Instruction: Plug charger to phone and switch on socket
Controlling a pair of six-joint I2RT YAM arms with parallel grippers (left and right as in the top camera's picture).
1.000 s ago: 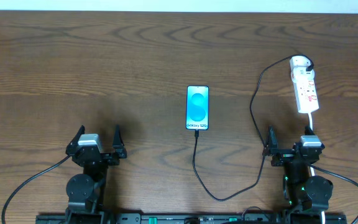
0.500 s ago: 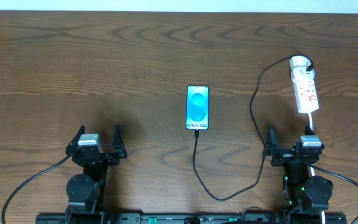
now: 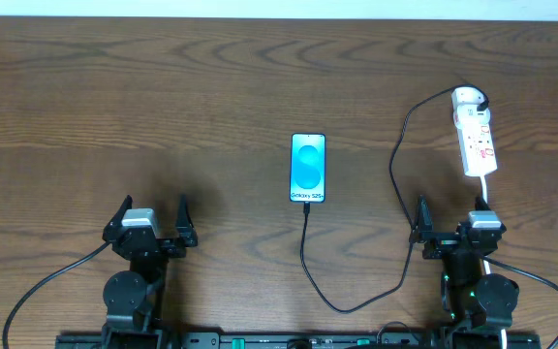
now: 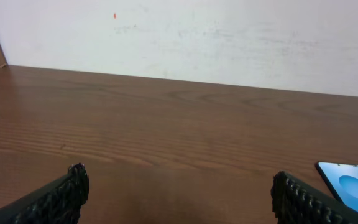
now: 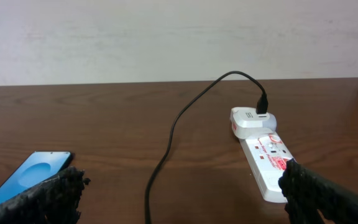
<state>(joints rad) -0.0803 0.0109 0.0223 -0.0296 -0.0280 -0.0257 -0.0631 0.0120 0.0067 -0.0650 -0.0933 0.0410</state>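
The phone (image 3: 308,168) lies flat at the table's middle, blue screen up, "Galaxy" text at its near end; it also shows in the left wrist view (image 4: 348,185) and the right wrist view (image 5: 28,177). The charger cable (image 3: 305,252) runs from the phone's near end, loops toward me and climbs to the white plug head on the socket (image 3: 475,133) at the far right, which also shows in the right wrist view (image 5: 267,158). My left gripper (image 3: 149,217) is open and empty at the near left. My right gripper (image 3: 450,218) is open and empty, just near of the socket.
A white wall runs along the table's far edge (image 4: 185,74). The socket's white lead (image 3: 485,194) runs toward my right arm. Thick black robot cables (image 3: 46,281) trail at the near edge.
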